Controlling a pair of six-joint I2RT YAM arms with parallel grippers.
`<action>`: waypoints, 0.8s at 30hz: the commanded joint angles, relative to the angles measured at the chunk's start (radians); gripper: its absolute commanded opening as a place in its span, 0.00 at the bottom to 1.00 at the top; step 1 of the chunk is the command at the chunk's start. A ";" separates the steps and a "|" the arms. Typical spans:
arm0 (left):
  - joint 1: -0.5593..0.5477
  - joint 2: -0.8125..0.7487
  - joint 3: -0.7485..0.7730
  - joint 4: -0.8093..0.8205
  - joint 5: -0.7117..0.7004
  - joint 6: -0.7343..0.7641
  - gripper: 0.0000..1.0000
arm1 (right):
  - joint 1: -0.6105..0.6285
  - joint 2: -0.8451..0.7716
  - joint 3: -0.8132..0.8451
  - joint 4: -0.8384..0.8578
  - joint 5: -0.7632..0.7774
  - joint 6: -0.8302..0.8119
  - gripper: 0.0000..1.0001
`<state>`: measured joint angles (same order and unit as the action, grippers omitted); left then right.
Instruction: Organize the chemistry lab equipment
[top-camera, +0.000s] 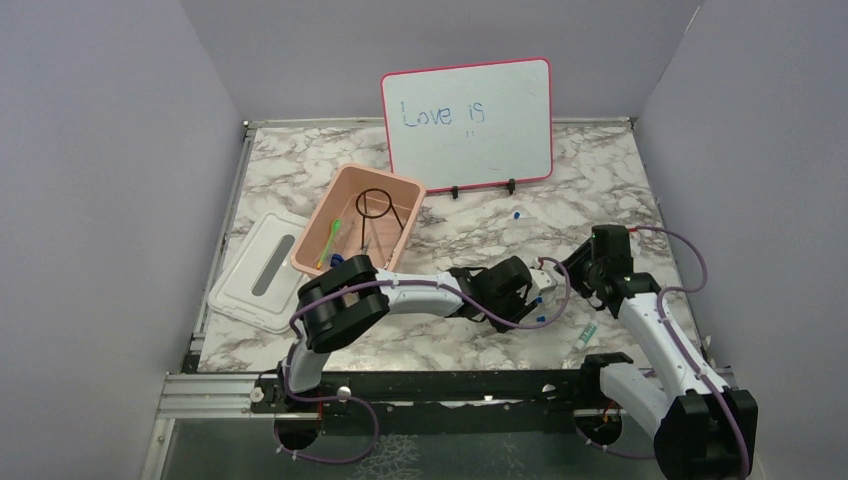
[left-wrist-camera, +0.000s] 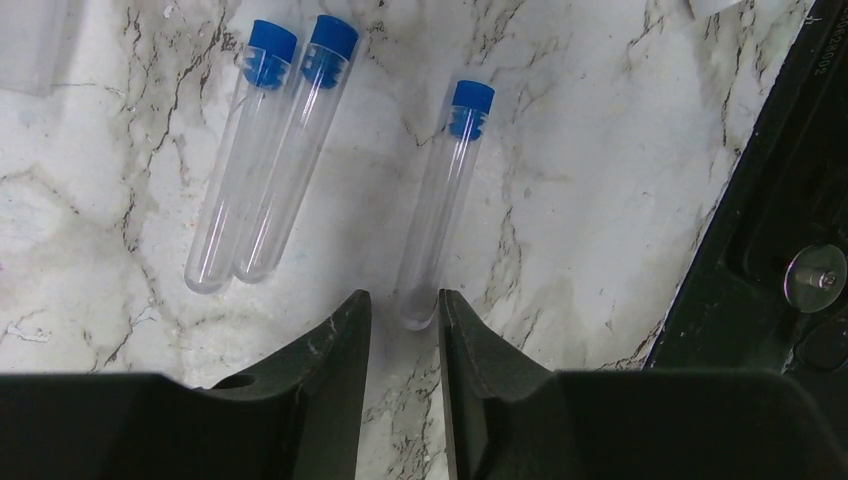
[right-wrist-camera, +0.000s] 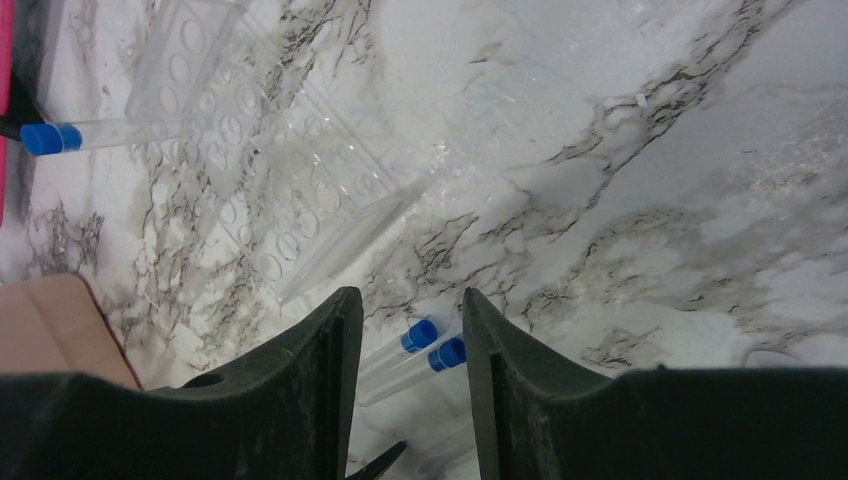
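Three clear tubes with blue caps lie on the marble in the left wrist view: a pair side by side (left-wrist-camera: 258, 150) and a single one (left-wrist-camera: 443, 200). My left gripper (left-wrist-camera: 403, 295) is narrowly open, and the single tube's rounded end sits just between its fingertips, untouched. My right gripper (right-wrist-camera: 405, 292) hovers open and empty over two capped tubes (right-wrist-camera: 415, 352). In the top view the left gripper (top-camera: 543, 288) and the right gripper (top-camera: 572, 262) are close together at centre right. The black ring stand (top-camera: 377, 207) and the green-handled tool (top-camera: 330, 243) lie in the pink tub (top-camera: 402, 232).
The tub's white lid (top-camera: 256, 270) lies to the left of the tub. The pink-framed whiteboard (top-camera: 466, 122) stands at the back. A clear tube rack (right-wrist-camera: 250, 190) lies flat beside another capped tube (right-wrist-camera: 75, 135). A small green-marked item (top-camera: 588, 331) lies near the right arm.
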<state>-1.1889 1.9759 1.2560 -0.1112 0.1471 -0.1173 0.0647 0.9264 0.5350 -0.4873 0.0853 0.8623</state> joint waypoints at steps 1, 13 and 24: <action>-0.011 0.027 0.016 0.024 0.040 0.025 0.32 | -0.040 0.024 -0.016 0.023 0.003 -0.018 0.46; -0.050 0.087 0.071 0.001 0.006 0.098 0.20 | -0.090 0.044 -0.032 0.050 -0.059 -0.032 0.46; -0.054 -0.044 -0.017 0.023 -0.057 0.096 0.00 | -0.098 0.040 -0.017 0.045 -0.199 -0.118 0.46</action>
<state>-1.2373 2.0243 1.3079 -0.0849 0.1375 -0.0261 -0.0277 0.9707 0.5110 -0.4610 -0.0132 0.8097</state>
